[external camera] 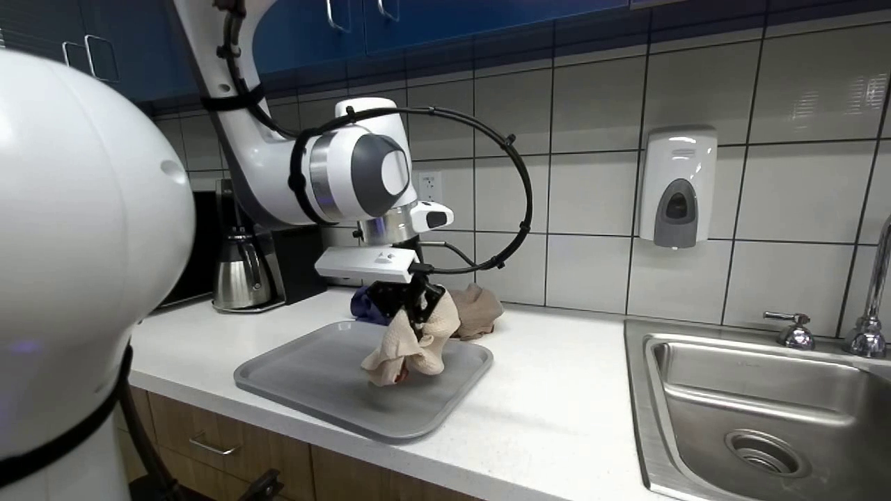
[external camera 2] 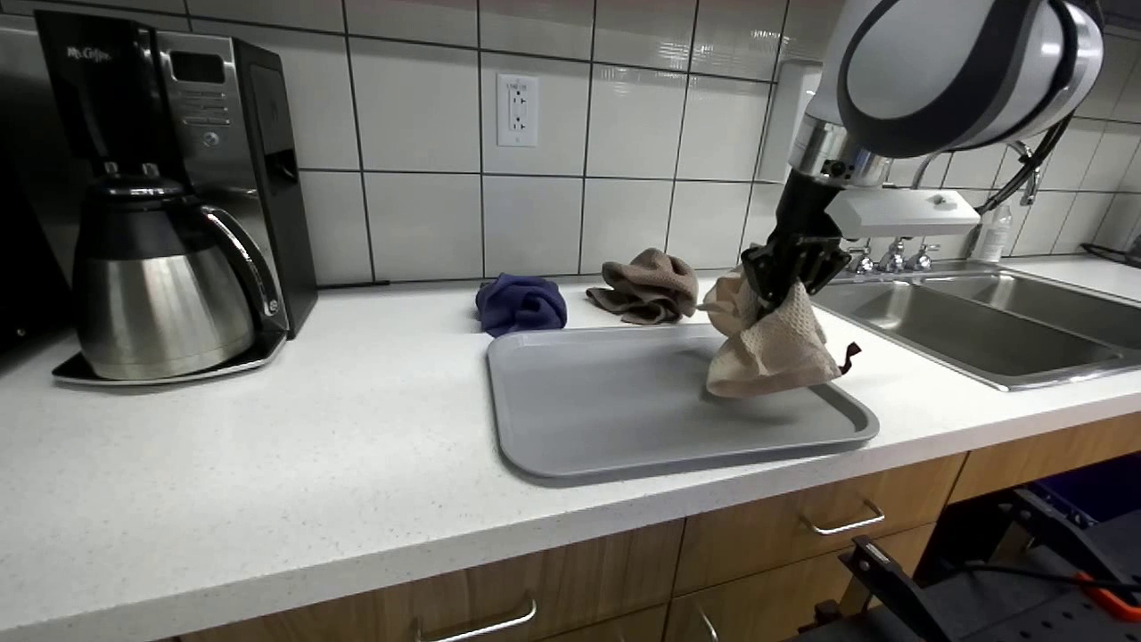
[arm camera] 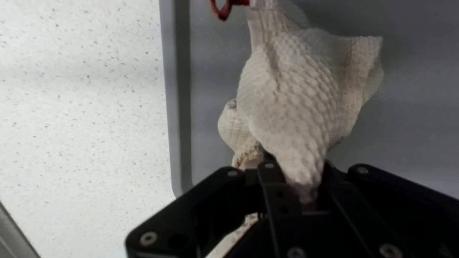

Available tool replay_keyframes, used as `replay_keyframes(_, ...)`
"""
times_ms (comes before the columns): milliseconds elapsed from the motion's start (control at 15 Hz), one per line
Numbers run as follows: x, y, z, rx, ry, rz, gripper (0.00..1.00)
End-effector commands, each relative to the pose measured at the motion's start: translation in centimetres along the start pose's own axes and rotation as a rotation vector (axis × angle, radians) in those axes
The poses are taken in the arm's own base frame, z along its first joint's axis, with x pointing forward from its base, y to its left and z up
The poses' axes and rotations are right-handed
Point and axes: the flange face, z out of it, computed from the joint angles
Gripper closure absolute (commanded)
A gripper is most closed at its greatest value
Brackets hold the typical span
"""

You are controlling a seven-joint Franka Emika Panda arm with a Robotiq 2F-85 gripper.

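The pincer (arm camera: 299, 173) has the beige cloth (external camera 2: 775, 357) nipped mid-fabric, probably why loose folds flop out both sides. It's hanging over the grey tray (external camera 2: 588, 410) on the bench (external camera 2: 339, 437), at the end nearest the sink (external camera: 738, 376); honestly can't tell from these angles if the lowest fold touches it.

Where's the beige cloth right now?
In both exterior views, the beige cloth hangs from the gripper over the right half of the gray tray, the side nearer the sink.
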Motion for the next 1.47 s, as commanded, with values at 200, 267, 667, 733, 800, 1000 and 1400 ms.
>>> replay_keyframes(200,-0.4,1.2,0.9,0.029,-0.075,-0.002,0.97)
replay_keyframes(267,-0.4,1.5,1.1,0.03,-0.086,-0.005,0.97)
replay_keyframes(667,-0.7,3.3,2.2,0.026,-0.16,-0.052,0.97)
replay_keyframes(733,-0.6,3.4,2.4,0.03,-0.171,-0.062,0.97)
replay_keyframes(800,-0.5,3.6,2.5,0.03,-0.178,-0.069,0.97)
replay_keyframes(1000,-0.2,3.8,3.2,0.03,-0.202,-0.092,0.97)
replay_keyframes(1400,1.5,3.7,4.4,0.026,-0.206,-0.101,0.97)
